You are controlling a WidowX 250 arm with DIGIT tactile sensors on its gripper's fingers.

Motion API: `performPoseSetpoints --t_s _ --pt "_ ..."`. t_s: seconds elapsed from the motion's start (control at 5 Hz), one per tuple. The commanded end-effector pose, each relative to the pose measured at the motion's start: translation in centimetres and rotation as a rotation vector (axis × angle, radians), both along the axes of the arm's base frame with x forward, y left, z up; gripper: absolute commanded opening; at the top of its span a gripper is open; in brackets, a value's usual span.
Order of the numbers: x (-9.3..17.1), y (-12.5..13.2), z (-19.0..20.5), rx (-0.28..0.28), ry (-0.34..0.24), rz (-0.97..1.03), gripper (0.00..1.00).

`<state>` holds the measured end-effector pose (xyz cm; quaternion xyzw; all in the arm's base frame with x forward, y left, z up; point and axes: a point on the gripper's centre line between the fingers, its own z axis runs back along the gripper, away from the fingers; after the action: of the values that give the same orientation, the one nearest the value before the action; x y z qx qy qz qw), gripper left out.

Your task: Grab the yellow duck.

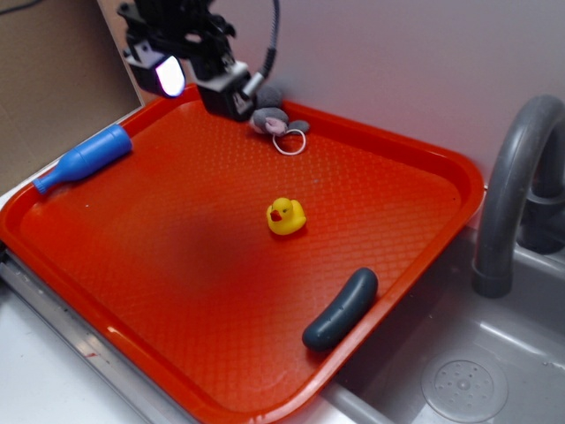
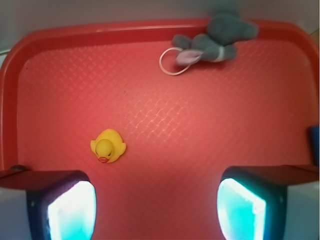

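The pincer (image 1: 201, 81) hangs above the middle of the red tray (image 1: 415, 150), its two fingers (image 2: 65, 207) spread wide with nothing between them. In the wrist view the duck (image 2: 107, 145) sits upright on the tray floor just ahead of the left-hand finger, clear of both, while the grey plush (image 2: 220, 40) with its white ring (image 2: 171, 62) lies farther ahead against the rim. A blue bottle (image 1: 84, 159) and a dark sausage shape (image 1: 341, 308) rest at the tray's opposite edges.
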<state>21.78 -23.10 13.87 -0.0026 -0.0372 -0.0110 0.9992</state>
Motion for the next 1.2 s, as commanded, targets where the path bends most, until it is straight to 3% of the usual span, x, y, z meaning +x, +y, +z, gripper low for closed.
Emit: performPoseSetpoints --t_s 0.0,0.6,1.0 --pt "1.2 -3.7 -3.3 -0.029 0.002 -0.09 1.0" --pt "0.6 -5.5 -8.7 0.025 0.079 -0.196 1.0" --pt "-0.1 -4.6 -9.9 0.07 0.095 -0.18 0.0"
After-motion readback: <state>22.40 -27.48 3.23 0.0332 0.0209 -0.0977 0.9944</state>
